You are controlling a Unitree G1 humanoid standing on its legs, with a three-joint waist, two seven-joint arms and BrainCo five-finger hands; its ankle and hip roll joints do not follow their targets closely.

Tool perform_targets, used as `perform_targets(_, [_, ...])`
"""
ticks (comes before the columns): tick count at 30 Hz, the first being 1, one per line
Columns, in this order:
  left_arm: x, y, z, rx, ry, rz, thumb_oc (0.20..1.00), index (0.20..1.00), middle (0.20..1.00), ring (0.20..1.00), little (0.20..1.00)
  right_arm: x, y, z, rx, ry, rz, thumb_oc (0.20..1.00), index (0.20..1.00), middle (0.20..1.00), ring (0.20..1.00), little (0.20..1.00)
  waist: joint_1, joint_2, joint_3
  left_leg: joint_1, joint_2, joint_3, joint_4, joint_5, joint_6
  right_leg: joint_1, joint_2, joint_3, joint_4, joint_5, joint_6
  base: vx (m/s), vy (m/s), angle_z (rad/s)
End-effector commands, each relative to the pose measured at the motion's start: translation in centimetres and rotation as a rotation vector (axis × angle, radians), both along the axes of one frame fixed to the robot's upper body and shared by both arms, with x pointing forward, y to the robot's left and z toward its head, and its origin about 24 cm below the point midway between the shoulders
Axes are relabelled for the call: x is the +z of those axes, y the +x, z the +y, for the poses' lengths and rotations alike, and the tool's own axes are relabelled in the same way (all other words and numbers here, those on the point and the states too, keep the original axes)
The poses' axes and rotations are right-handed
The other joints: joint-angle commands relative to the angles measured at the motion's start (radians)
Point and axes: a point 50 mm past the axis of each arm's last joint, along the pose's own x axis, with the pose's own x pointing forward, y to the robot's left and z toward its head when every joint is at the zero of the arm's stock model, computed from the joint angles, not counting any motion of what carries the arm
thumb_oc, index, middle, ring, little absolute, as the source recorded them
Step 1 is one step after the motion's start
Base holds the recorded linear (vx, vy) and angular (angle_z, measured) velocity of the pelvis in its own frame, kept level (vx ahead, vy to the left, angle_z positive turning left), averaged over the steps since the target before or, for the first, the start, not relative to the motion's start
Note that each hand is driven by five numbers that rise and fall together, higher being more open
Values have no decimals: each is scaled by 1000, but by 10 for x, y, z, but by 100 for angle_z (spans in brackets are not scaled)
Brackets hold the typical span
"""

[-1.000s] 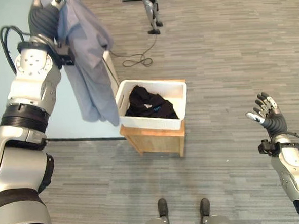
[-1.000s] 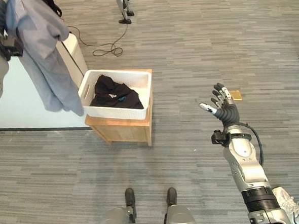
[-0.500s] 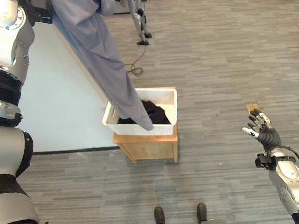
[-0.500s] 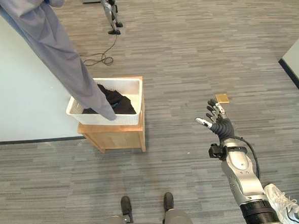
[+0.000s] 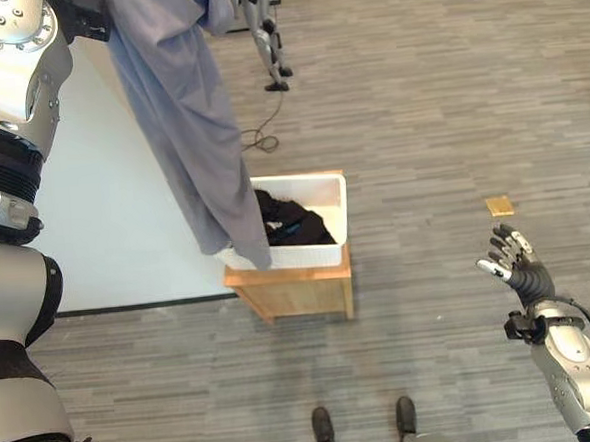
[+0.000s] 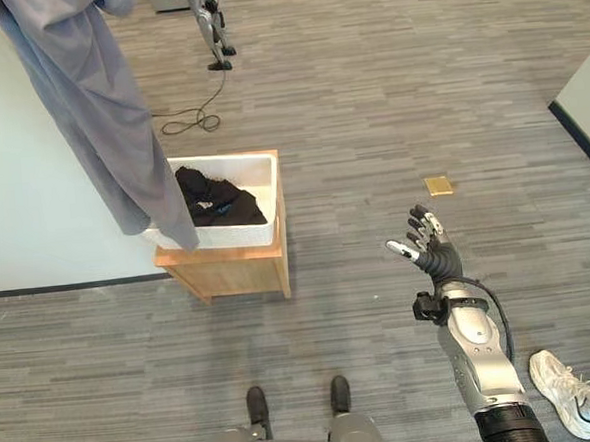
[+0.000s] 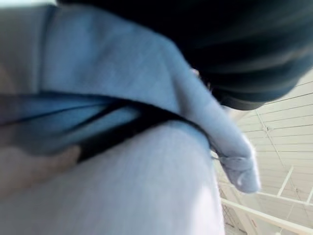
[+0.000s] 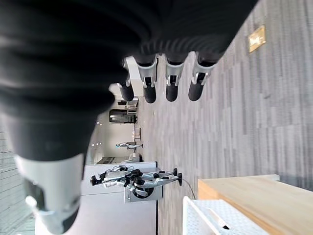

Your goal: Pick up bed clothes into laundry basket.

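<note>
One grey garment (image 5: 189,127) hangs over the basket's (image 5: 329,249) near-left corner, hiding it.

robot lab, second robot (image 5: 263,33), grey plank floor (image 5: 448,101)

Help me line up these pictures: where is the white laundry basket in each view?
Left eye view: laundry basket, centre, on the wooden stand.
Right eye view: left of centre.
Left wrist view: not in it.
Right wrist view: white corner, probably it.
Shared landmark: the stand.

A long grey-blue cloth garment (image 5: 192,137) hangs upright, its lower end draped over the near-left rim of the white rectangular plastic laundry basket (image 5: 333,217), which holds black clothes (image 5: 290,221).
</note>
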Motion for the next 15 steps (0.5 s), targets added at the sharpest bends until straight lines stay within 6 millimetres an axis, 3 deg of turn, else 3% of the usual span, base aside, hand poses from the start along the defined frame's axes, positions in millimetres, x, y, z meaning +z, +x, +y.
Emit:
perform_targets(1, [74, -42, -6, 11, 3, -287, 200, 200, 200, 200, 200, 31, 8, -7, -7, -45, -150, 1000, 1000, 1000, 1000, 1000, 9, -19, 22, -8, -13, 3, 4, 2, -2, 130, -78, -1, 12, -70, 149, 38, 42, -4])
perform_targets(8, [91, -57, -5, 47, 42, -340, 200, 200, 200, 200, 200, 23, 6, -12, -25, -52, -111, 1000, 1000, 1000, 1000, 1000, -6, -10, 17, -5, -25, 32, 4, -17, 4, 108, -90, 32, 12, -18, 166, 81, 55, -16])
perform_targets(15, [106, -64, -9, 54, 18, -380, 200, 200, 200, 200, 200, 21, 9, -10, -17, -37, -108, 1000, 1000, 1000, 1000, 1000, -23, -31, 28, -45, -26, 55, 4, -21, 7, 52, -88, 65, 12, 23, 174, 18, 57, -21])
